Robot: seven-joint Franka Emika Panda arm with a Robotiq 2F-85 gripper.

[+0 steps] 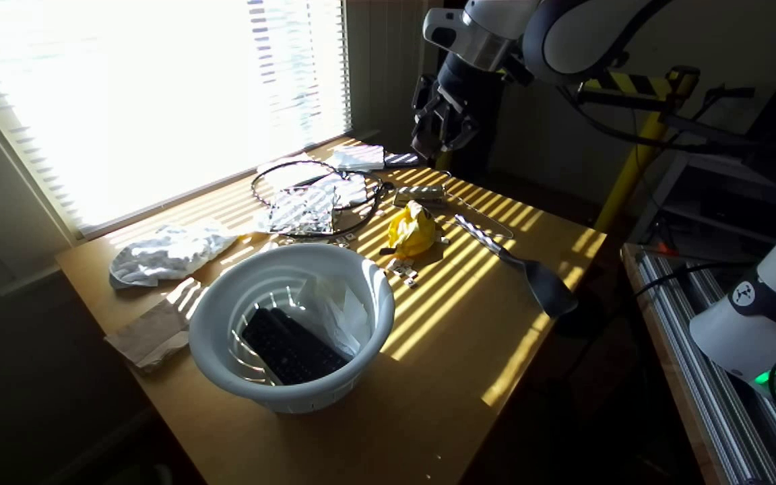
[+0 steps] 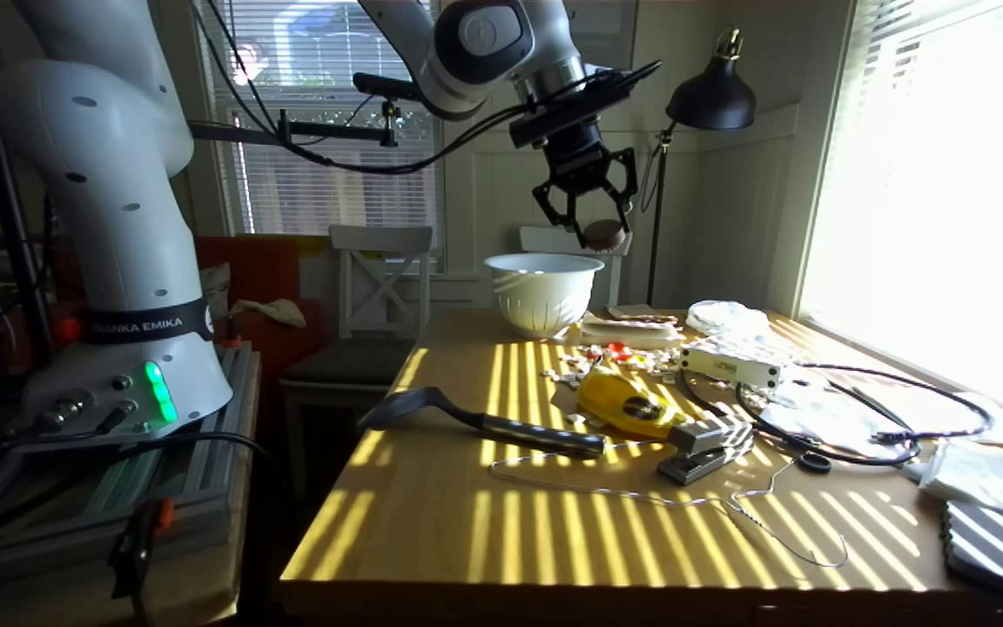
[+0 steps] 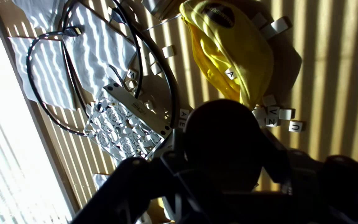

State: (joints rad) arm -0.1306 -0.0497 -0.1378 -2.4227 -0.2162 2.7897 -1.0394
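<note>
Gripper [image 2: 603, 234] well above tabletop edges [image 2: 589, 581]

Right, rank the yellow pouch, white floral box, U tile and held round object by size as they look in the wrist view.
1. Yellow pouch
2. White floral box
3. U tile
Unranked: held round object; it is closer to the camera, and its dark silhouette rivals the pouch.

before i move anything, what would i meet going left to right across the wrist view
Bright window → flower-patterned white box → dark round thing held in the claw → rightmost letter tile.
</note>
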